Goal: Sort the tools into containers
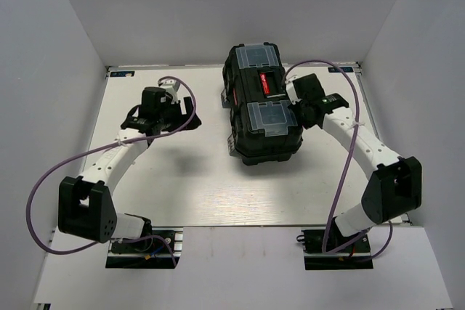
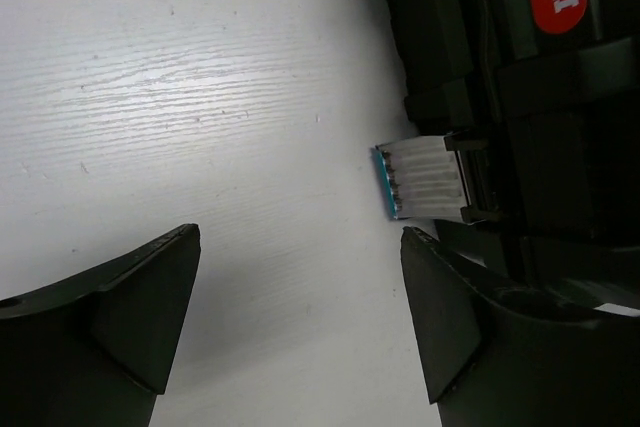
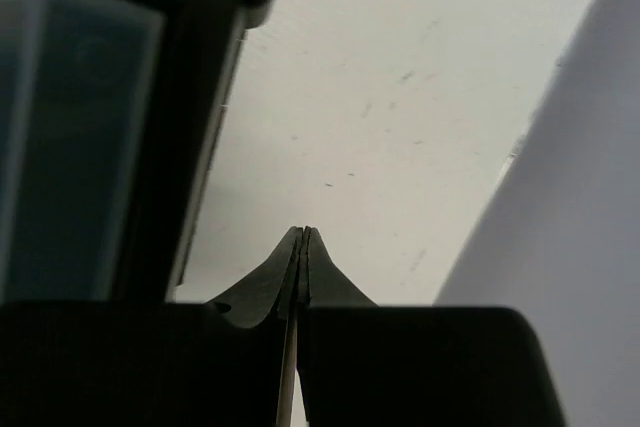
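Grippers are being held either side of the closed toolbox: the left gripper, to its left, spread wide and empty; the right gripper, at its right side, pinched together on nothing.

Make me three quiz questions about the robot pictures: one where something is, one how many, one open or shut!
1. Where is the black toolbox? A on the floor. B in the air. C on the table between the arms.
2. How many clear boxes on its lid? A one. B two. C five.
3. The right gripper is: A shut. B wide open. C gripping a wrench.
Answers: 1 C, arms flank it on the table. 2 B, one either side of the handle. 3 A, its fingers touch.
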{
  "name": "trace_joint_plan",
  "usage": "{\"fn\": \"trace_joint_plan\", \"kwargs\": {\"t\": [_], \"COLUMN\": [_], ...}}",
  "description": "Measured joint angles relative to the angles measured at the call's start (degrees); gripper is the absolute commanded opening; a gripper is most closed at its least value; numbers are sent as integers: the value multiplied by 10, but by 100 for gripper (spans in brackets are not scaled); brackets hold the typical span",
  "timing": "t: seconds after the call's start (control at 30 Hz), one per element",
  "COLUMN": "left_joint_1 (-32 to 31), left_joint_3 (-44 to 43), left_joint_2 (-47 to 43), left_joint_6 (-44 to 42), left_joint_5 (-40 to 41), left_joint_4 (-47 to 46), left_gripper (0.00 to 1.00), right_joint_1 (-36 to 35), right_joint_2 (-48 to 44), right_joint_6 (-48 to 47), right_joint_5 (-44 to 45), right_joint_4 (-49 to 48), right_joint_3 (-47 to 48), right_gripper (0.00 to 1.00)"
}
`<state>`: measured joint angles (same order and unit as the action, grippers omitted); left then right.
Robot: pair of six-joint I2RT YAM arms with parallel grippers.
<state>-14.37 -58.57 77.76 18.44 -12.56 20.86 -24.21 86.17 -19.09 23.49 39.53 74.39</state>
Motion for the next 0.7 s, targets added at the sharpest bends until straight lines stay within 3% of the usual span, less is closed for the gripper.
{"fn": "trace_joint_plan", "kwargs": {"t": [0.17,0.3,0.37,0.4,0.43,0.5,0.57,0.7], "left_joint_1": [0,0,0,0,0,0,-1,-3], "left_joint_3": [22,32,35,35,35,37,39,47], "left_joint_2": [-8,-25,-31,-33,-35,-39,-44,-62], "left_joint_6": [-9,-15,-18,-19,-21,-25,-30,-43], "left_joint_5": [-3,-3,-3,-3,-3,-3,-4,-4], "left_joint_4": [2,0,0,0,-1,-3,-3,-4], "left_gripper": [92,93,94,96,97,99,99,99], "right_joint_1": [12,21,26,30,34,45,55,62], "right_joint_2": [-16,-31,-41,-48,-58,-90,-139,-250], "right_joint_6": [21,33,35,35,35,33,31,26], "right_joint_5": [-58,-27,13,31,43,56,59,29], "right_joint_4": [7,-5,-24,-37,-46,-61,-67,-74], "right_joint_3": [-4,-17,-34,-46,-59,-88,-120,-178], "right_gripper": [0,0,9,19,44,71,91,91]}}
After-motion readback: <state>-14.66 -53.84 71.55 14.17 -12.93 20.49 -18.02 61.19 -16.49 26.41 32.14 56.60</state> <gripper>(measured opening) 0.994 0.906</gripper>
